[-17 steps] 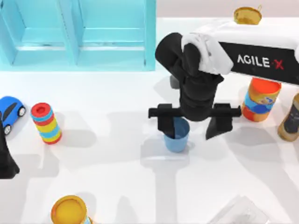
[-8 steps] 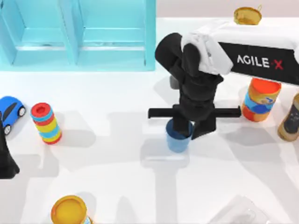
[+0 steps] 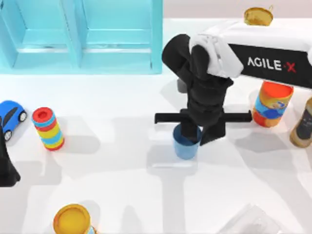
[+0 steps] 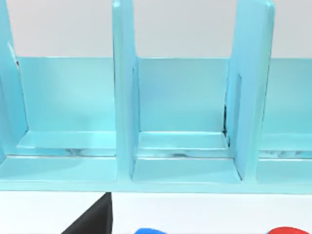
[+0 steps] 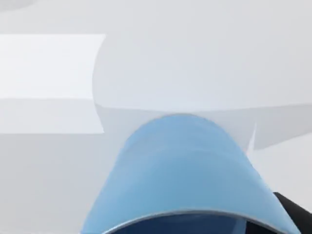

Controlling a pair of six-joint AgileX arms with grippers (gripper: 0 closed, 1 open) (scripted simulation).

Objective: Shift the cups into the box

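A plain blue cup [image 3: 185,145] stands upright on the white table, just right of centre. My right gripper [image 3: 200,135] comes down on it from above and is shut on its right wall, one finger inside the cup and one outside. From the right wrist camera, the blue cup [image 5: 180,170] sits close below the lens, with a dark fingertip [image 5: 292,209] beside it. The box [image 3: 83,36] is a light blue open case with divided compartments at the back left; its compartments [image 4: 183,112] face the left wrist camera. My left arm [image 3: 6,165] is parked at the left edge.
A red-yellow-blue striped cylinder [image 3: 48,128] and a blue toy car [image 3: 10,117] stand at the left. An orange-and-blue can [image 3: 272,103] and a dark bottle [image 3: 303,124] are at the right. A yellow-topped can [image 3: 72,220] sits at the front edge.
My right gripper's fingers, spread wide around the blue cup a second ago, have come together on its wall. The cup has shifted slightly to the right, and the left arm has stayed where it was.
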